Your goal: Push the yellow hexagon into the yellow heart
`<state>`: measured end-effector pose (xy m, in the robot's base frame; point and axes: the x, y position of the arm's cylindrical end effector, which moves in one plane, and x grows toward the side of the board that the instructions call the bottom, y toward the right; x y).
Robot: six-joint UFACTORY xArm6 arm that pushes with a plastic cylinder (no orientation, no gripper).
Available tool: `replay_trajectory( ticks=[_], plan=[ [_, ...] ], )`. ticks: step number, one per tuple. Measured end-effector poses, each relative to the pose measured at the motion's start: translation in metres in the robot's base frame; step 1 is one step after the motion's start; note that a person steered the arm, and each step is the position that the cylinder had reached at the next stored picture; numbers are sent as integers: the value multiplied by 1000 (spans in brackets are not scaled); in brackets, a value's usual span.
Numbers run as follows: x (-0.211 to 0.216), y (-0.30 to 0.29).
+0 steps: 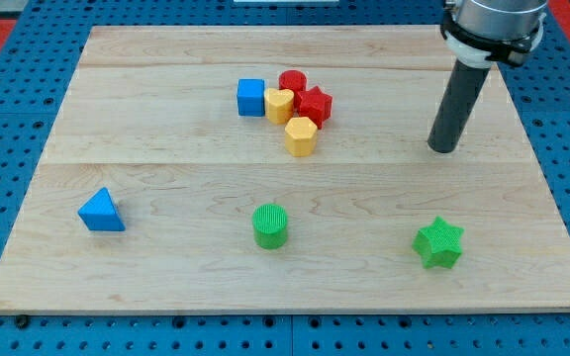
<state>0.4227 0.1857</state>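
The yellow hexagon (pixel 301 136) sits near the board's middle, toward the view's top. The yellow heart (pixel 278 104) lies just up and to the left of it, touching or nearly touching it. My tip (pixel 443 149) rests on the board well to the right of the hexagon, with a wide gap between them. It touches no block.
A blue cube (pixel 251 97) sits left of the heart. A red cylinder (pixel 293 83) and a red star (pixel 314 104) sit behind and right of the heart. A blue triangle (pixel 100 211), a green cylinder (pixel 270 225) and a green star (pixel 438 243) lie toward the view's bottom.
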Motion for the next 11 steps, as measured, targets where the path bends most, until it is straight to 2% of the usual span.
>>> replay_trajectory(
  ticks=[2, 4, 5, 6, 7, 8, 9, 11],
  plan=[
    [6, 5],
    [56, 47],
    [60, 54],
    [85, 66],
    [78, -31],
    [13, -89],
    [1, -130],
    [9, -171]
  ],
)
